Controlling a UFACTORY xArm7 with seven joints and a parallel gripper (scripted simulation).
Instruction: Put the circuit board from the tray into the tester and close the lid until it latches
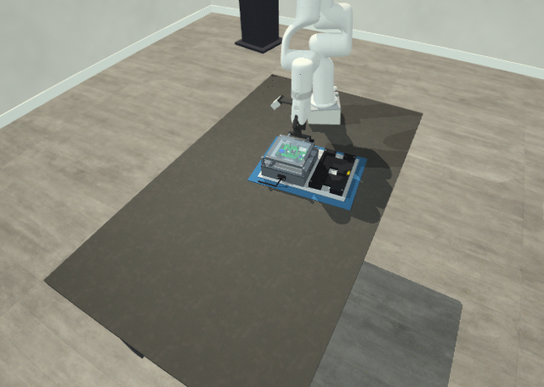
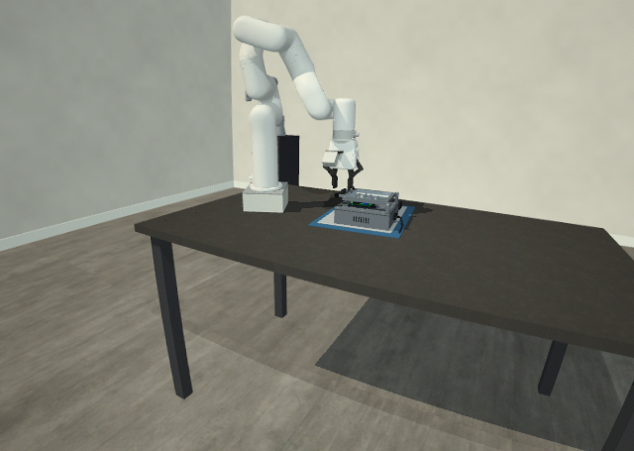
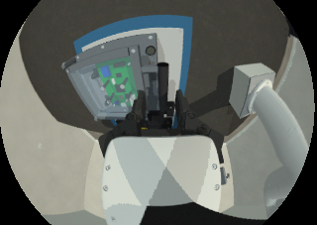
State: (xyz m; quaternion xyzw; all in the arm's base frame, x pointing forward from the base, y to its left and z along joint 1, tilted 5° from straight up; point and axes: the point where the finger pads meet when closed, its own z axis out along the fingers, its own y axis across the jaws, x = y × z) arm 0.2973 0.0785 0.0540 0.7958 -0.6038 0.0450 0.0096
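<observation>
With the lid (image 1: 291, 150) down flat on the tester (image 1: 286, 168) and the circuit board (image 1: 293, 150) showing green through its clear panel, this looks like the closing stretch: the letting go. The board sits inside the tester, under the lid, and the black tray (image 1: 333, 172) alongside shows no board in either pocket. The pincer (image 2: 342, 184) hangs just above the tester's edge nearest the arm's base, its fingers spread about halfway and gripping nothing; in the exterior view both black fingertips are apart from the lid. In the wrist view the dark handle bar (image 3: 162, 80) runs out between the fingers, not touched by either so far as I can tell.

To finish this well, I'd go straight up. Any sideways drift risks a fingertip catching the handle and tugging at the lid. Keep the fingers at this spread until they are well above it. Whether the hook has snapped over the lid's edge is too small to read here, though the lid appears level on the tester, which favours a board seated on both pins. Everything rests on the blue mat (image 1: 263, 180) on the dark surface (image 1: 211, 259).
</observation>
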